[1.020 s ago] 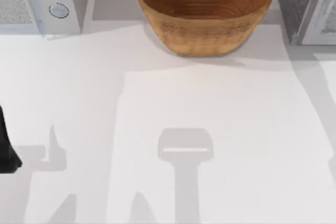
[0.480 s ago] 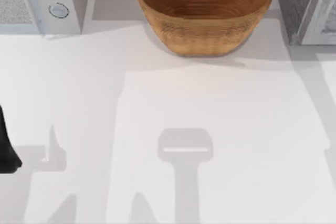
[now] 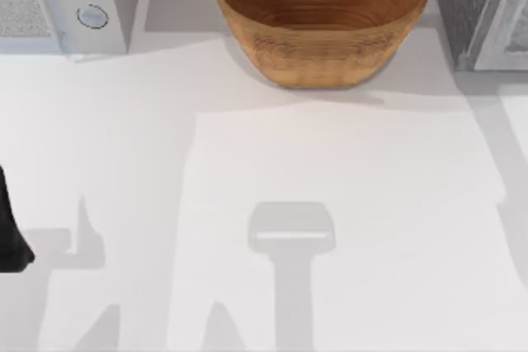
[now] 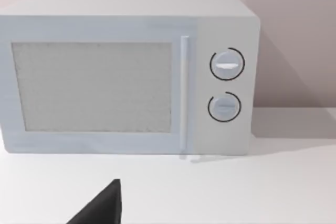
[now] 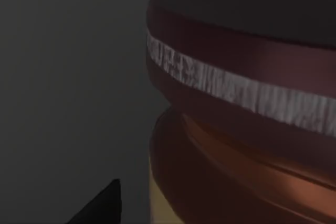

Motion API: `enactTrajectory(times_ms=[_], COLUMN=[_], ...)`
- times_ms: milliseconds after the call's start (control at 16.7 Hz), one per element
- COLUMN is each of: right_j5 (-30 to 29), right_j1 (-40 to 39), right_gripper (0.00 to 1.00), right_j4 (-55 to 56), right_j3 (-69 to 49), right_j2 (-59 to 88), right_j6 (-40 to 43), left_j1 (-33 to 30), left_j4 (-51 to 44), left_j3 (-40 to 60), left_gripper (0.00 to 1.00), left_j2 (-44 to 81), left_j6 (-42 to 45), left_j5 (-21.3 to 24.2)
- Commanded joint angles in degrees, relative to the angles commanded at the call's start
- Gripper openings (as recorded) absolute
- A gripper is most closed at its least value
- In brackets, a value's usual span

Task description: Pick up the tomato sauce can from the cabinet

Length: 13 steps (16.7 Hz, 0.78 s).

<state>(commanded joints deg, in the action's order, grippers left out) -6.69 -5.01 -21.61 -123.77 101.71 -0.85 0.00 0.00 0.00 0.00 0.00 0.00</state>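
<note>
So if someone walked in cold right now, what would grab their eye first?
Probably the big woven basket at the table's far edge in the top view, between the white microwave at far left and the grey cabinet at far right. Next, the tomato sauce can looming close in the dim right wrist view.

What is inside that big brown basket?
Nothing can be seen in the basket: from above its ribbed inner wall and floor are bare. The near wall hides a strip of the floor, so something small there could go unseen.
</note>
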Motion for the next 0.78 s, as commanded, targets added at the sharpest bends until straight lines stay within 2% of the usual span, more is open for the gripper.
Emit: enactTrajectory(times_ms=[180, 780], right_j5=[0.00, 0.00], right_j1=[0.00, 0.00], right_gripper=[1.00, 0.25], right_j4=[0.00, 0.00], right_j3=[0.00, 0.00], right_j2=[0.00, 0.00], right_j6=[0.00, 0.00], left_j1=[0.00, 0.00], left_j4=[0.00, 0.00], left_j3=[0.00, 0.00], left_gripper=[1.00, 1.00], left_j2=[0.00, 0.00], left_j6=[0.00, 0.00], left_j5=[0.00, 0.00])
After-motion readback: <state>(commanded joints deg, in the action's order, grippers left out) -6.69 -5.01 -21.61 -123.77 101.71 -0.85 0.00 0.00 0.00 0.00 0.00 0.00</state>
